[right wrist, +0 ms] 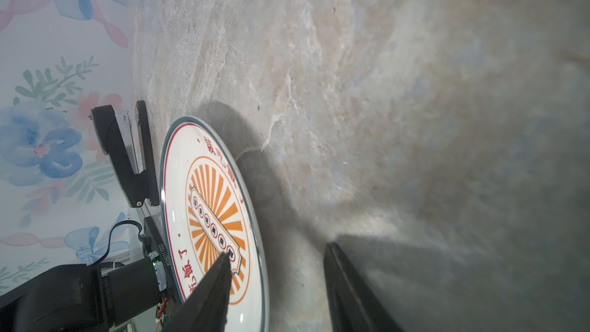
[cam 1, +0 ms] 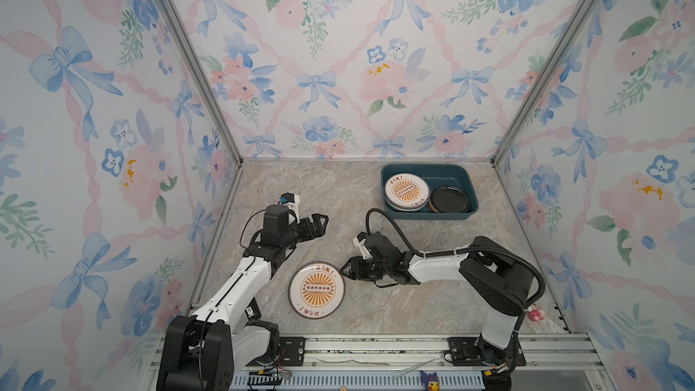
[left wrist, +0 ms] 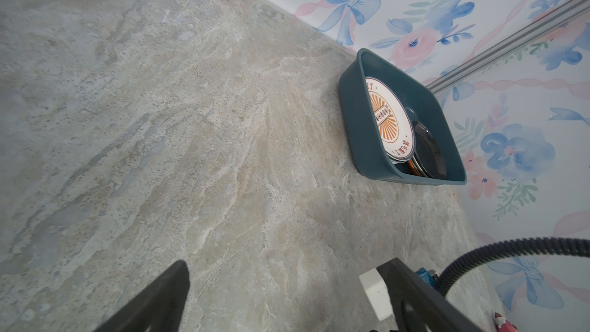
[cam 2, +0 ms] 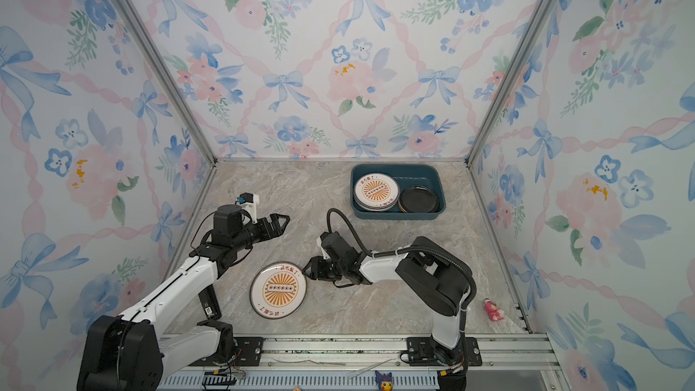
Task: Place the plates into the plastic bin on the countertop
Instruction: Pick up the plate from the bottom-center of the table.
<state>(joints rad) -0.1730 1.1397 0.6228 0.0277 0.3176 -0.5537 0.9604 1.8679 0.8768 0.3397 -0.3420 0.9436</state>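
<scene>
Near the front edge of the countertop (cam 1: pixel 395 306) we see a sunburst plate (cam 1: pixel 316 290) lying flat, face up, with the right gripper (cam 1: pixel 344 270) at its rim, jaws apart. Farther back the left gripper (cam 1: pixel 321 221) gapes empty. The plastic bin (cam 1: pixel 425 168), lengthwise along the back edge, holds stacked plates (cam 1: pixel 406 190).

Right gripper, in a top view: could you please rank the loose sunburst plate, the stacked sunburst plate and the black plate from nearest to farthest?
1. Loose sunburst plate: on the countertop, beside the right gripper.
2. Stacked sunburst plate: left half of the plastic bin.
3. Black plate: bin's right half, beyond it.
</scene>
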